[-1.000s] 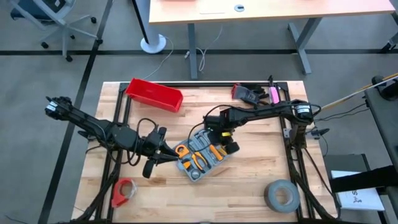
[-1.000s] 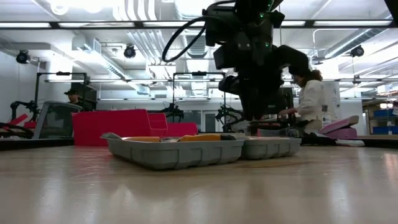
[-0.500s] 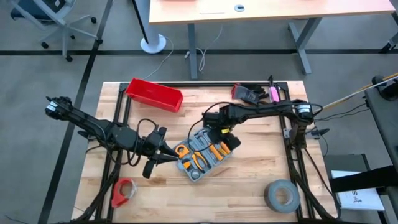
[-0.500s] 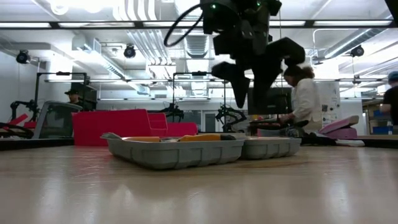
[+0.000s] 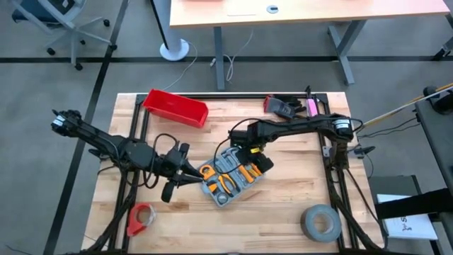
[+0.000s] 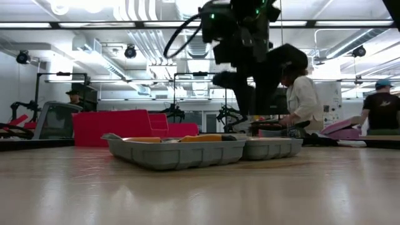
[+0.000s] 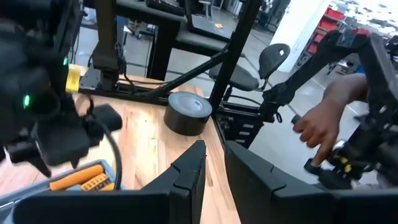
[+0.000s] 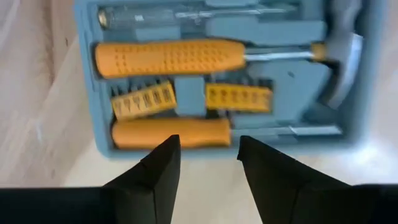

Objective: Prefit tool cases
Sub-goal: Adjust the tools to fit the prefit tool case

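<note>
The grey-blue tool case [image 5: 230, 177] lies open with both halves flat on the table's middle [image 6: 181, 150]. Its recesses hold an orange-handled screwdriver [image 8: 168, 57], orange bit strips [image 8: 143, 99], a hammer [image 8: 339, 56] and pliers. My right gripper [image 5: 249, 147] hangs above the case's far half and points down. It is open [image 8: 209, 162], and nothing is between its fingers. My left gripper [image 5: 192, 173] hovers at the case's left edge, well above the table and pointing nearly level. It is slightly open, holding nothing [image 7: 212, 168].
A red bin [image 5: 175, 108] stands at the far left. A grey tape roll [image 5: 322, 222] lies near right and a red tape roll [image 5: 141, 218] near left. Dark and pink items [image 5: 287, 106] sit at the far right. A person's hand [image 7: 317, 127] shows beyond the table's edge.
My right gripper has opened above the case's far half and rolled a little about its own pointing line. The case and its tools have stayed where they were.
</note>
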`<action>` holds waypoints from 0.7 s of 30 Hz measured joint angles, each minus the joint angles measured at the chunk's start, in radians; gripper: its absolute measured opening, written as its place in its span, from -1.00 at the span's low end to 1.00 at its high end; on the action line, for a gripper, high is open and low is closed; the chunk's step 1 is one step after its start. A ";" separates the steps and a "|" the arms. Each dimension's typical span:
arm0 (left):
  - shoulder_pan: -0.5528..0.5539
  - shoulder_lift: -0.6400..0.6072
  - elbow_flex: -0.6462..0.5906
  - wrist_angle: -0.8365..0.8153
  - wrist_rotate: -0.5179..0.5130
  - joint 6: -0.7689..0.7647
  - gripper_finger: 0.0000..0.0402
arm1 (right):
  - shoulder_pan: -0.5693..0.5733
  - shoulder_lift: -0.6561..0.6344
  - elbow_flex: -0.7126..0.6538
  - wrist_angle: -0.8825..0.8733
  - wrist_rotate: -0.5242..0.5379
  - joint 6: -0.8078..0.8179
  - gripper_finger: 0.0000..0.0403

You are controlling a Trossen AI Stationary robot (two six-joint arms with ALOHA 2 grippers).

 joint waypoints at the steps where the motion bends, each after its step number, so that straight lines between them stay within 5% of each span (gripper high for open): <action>1: 0.000 0.000 0.001 0.001 0.000 0.000 -0.67 | -0.002 0.009 -0.013 0.022 -0.022 0.006 -0.25; 10: -0.002 0.000 0.002 -0.031 0.000 -0.025 -0.67 | -0.011 0.130 -0.140 0.155 -0.117 0.044 -0.36; 21: -0.002 0.000 0.002 -0.029 0.000 -0.027 -0.67 | -0.011 0.004 -0.054 0.112 -0.059 0.062 -0.46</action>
